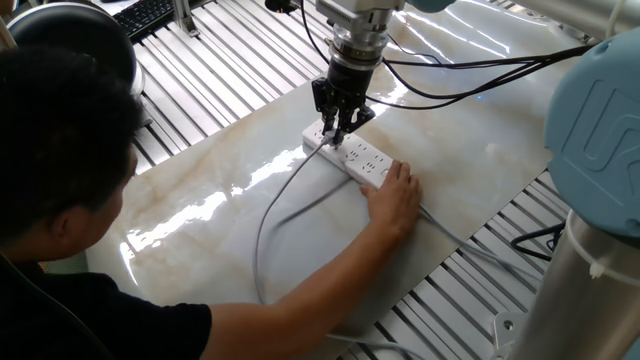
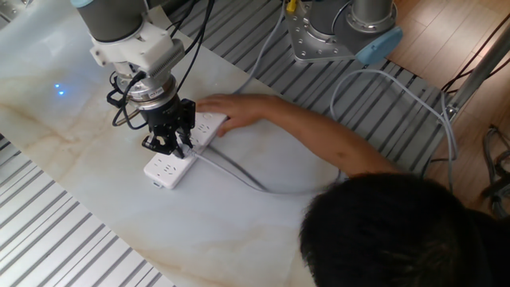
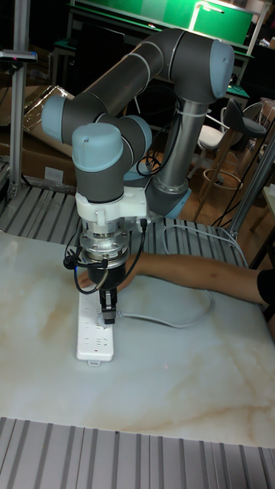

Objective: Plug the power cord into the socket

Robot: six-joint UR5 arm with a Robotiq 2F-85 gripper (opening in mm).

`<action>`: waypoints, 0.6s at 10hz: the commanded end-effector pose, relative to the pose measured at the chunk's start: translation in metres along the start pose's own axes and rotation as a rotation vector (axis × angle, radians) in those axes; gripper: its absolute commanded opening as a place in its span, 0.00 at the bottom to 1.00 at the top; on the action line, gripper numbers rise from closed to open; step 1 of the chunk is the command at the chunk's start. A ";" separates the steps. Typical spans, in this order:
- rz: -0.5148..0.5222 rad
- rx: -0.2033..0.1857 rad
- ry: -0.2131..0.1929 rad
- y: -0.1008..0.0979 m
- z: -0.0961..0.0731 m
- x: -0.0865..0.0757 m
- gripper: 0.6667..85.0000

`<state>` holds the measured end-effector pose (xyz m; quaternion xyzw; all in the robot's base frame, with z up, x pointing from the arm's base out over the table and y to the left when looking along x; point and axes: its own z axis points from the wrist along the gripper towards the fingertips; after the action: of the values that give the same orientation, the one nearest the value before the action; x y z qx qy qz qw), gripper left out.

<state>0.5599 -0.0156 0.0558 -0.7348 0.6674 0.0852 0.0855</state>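
Observation:
The socket, a white power strip (image 1: 356,156) (image 2: 170,168) (image 3: 95,334), lies flat on the marble slab. My gripper (image 1: 334,130) (image 2: 170,147) (image 3: 109,315) stands straight above the strip's far end, shut on the small grey plug (image 3: 109,313), which sits at the strip's top face. From the plug the light-grey power cord (image 1: 272,205) (image 2: 236,173) (image 3: 172,319) curves across the slab. I cannot tell how deep the prongs sit.
A person's hand (image 1: 392,198) (image 2: 233,108) presses on the strip's other end, with the forearm (image 3: 198,270) across the slab. The person's head (image 1: 55,140) fills the near left. The strip's own grey cable (image 1: 455,243) runs off over the slatted frame.

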 end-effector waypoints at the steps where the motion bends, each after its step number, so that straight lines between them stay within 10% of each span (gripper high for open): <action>1: 0.003 0.007 -0.011 -0.001 -0.001 -0.001 0.00; 6: 0.000 0.010 -0.014 -0.003 -0.001 -0.002 0.00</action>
<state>0.5604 -0.0157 0.0553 -0.7358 0.6662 0.0851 0.0870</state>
